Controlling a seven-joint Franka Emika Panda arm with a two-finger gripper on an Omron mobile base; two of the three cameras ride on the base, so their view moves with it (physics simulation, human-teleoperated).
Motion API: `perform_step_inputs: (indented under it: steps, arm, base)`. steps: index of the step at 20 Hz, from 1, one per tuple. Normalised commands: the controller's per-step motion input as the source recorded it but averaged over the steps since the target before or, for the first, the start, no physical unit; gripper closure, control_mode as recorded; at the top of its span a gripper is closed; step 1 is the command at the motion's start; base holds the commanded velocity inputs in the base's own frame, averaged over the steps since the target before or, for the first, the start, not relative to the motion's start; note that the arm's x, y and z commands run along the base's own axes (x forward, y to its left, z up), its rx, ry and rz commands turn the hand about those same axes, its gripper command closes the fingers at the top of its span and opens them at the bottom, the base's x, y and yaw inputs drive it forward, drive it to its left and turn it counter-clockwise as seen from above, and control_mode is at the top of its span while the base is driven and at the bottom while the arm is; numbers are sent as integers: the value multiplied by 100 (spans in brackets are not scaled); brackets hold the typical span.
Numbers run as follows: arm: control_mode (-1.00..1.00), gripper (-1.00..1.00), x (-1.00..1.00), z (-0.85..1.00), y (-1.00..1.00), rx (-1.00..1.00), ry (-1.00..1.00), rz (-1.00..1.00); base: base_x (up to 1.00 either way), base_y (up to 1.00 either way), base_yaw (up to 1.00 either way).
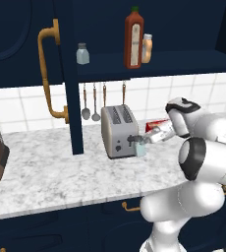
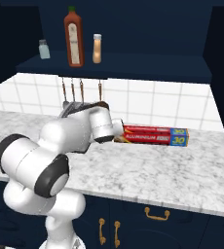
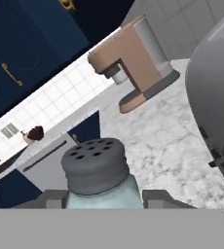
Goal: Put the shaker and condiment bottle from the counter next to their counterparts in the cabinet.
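The shaker (image 3: 97,173), clear glass with a grey perforated cap, sits upright between my gripper's (image 3: 104,199) fingers (image 3: 51,198), which press its sides. In the left base view my gripper (image 1: 139,144) is shut on the shaker (image 1: 141,148) just at the toaster's front right corner, low over the counter (image 1: 51,172). On the cabinet shelf (image 1: 183,60) the condiment bottle (image 1: 147,48) stands right beside the tall red-brown bottle (image 1: 134,39). The pale shaker (image 1: 82,54) stands alone further left on that shelf.
A grey toaster (image 1: 119,130) stands right beside my hand. The open cabinet door (image 1: 74,98) with its brass handle (image 1: 48,74) hangs left of it. A foil box (image 2: 155,135) lies at the back wall, and a brown coffee machine (image 3: 133,58) stands at the far left.
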Motion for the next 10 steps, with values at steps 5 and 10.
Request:
perform_step_inputs:
  steps: [5, 10]
  arm:
    - [-100, 100, 0, 76, 0, 0, 0, -6]
    - [-100, 100, 0, 74, 0, 0, 0, -9]
  base:
    - [0, 0, 0]
    - [0, 0, 0]
